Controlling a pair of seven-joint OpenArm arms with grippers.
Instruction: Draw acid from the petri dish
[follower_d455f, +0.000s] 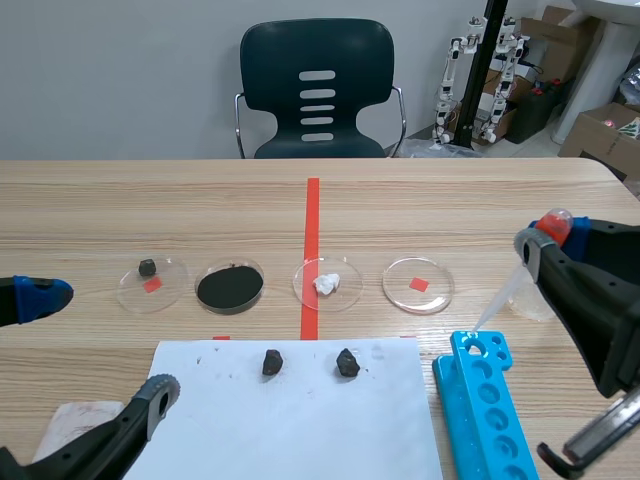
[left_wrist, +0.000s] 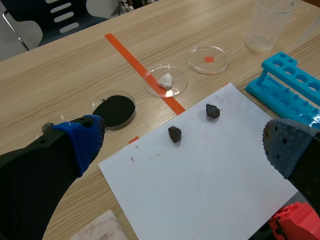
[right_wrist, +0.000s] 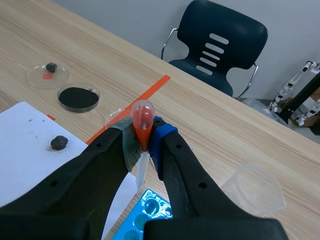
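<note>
Your right gripper (right_wrist: 142, 134) pinches the dropper (right_wrist: 142, 116) just below its red bulb, tip pointing down. The clear petri dish (follower_d455f: 417, 285) lies near, to that gripper's left: carry the tip over it and dip shallowly. Your left gripper (left_wrist: 182, 144) is spread, empty.

A lab bench: petri dishes (follower_d455f: 400, 291), blue test-tube rack (follower_d455f: 487, 400), clear beaker (left_wrist: 269, 27), small robots (follower_d455f: 452, 85) behind.

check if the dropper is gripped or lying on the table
Gripped: the right gripper is shut on the dropper just below its red bulb, its tip slanting down near the blue test tube rack.
</note>
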